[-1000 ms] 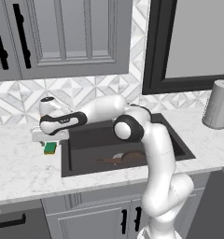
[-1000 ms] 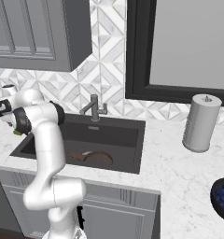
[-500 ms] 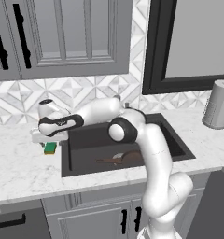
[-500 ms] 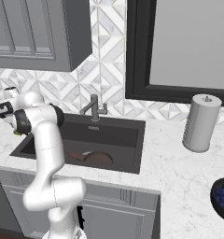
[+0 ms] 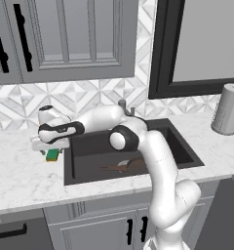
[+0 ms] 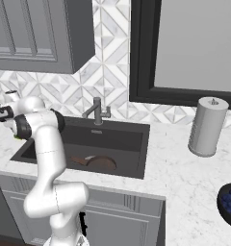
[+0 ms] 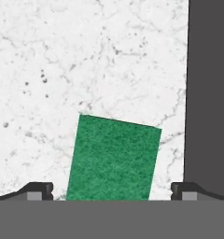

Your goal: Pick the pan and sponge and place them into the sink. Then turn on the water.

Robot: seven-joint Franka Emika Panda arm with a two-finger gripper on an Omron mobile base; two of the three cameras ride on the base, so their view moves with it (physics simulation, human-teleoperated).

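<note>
My gripper (image 7: 112, 190) points down at the counter (image 7: 62, 60) left of the sink (image 5: 89, 149), fingers (image 7: 37, 190) spread wide on either side of the sponge (image 7: 113, 158), gripping nothing. The sponge lies flat on the marble, green face up, just beside the sink's rim. The pan (image 5: 131, 165) rests inside the basin, handle pointing left. Faucet (image 6: 96, 111) at the back edge.

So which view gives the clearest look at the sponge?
The hand view: the sponge lies flat on the marble counter, its green top unobstructed. The left base view shows a small green piece under the hand; in the right base view the arm nearly hides it.
</note>
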